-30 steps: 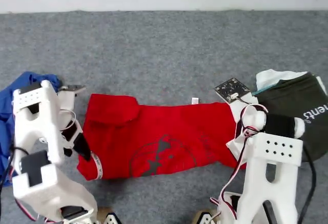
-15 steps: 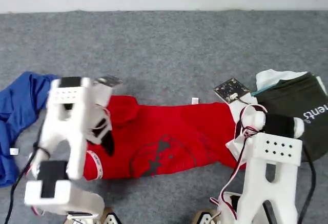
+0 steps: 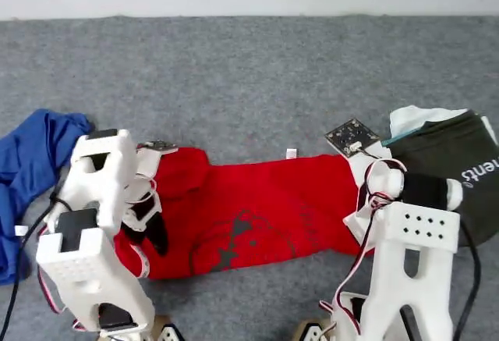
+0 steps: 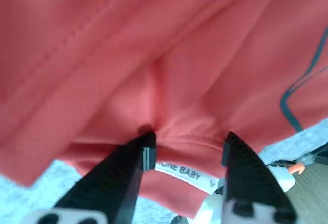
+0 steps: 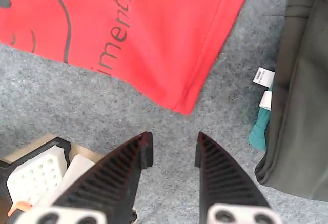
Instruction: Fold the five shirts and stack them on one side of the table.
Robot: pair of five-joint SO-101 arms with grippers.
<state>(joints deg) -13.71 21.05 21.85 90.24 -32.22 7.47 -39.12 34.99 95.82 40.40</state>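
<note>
Left gripper [image 4: 188, 142] has moved down, spread over the red shirt [image 4: 154, 44]; right gripper [image 5: 173, 141] gapes beside dark shirt [image 5: 302, 96].

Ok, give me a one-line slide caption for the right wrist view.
Open right gripper above the grey felt tabletop, off a corner of the red printed shirt, folded dark olive shirt nearby.

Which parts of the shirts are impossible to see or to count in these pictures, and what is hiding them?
1. High view: the left arm covers the collar end of the red shirt.
2. High view: the picture's left edge cuts off the blue shirt.
3. High view: the dark shirt lies over other folded clothes, so the shirts under it cannot be counted.
</note>
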